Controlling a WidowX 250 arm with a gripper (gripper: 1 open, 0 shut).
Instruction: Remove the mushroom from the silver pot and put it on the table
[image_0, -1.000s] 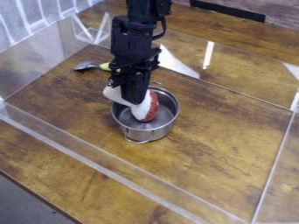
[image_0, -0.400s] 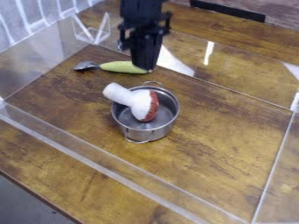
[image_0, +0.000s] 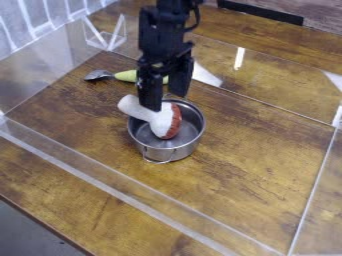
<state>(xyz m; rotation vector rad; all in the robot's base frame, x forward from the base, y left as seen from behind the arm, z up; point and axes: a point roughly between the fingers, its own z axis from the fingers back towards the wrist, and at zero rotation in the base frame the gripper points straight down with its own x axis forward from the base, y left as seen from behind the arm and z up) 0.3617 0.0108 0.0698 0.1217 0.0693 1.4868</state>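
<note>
A: Start at your left edge. What do you have there?

B: The clear wall (image_0: 54, 150) runs along the near-left side of the table (image_0: 254, 170), down toward the bottom. Inside it you have a wide strip of bare wood before anything stands in the way.

A: And further in?

B: Toward the back left lies a spoon with a long yellow-green handle (image_0: 126, 75), its silver head at the left end. It sits well apart from the near wall.

A: Where is the mushroom?

B: In the silver pot (image_0: 167, 135), near the middle of the table. The mushroom (image_0: 154, 116) lies tilted, its whitish stem poking up and out over the pot's left rim, its red-brown cap down inside.

A: The claw?

B: Your claw (image_0: 155, 100) hangs straight down over the pot, its tips at the mushroom's stem. The two fingers (image_0: 146, 90) look parted, one on each side of the stem, but you cannot tell whether they touch it.

A: Room on the right?

B: Plenty. Right of the pot the planks lie bare all the way to the far-right wall (image_0: 329, 150), and the front corner is open too.
</note>
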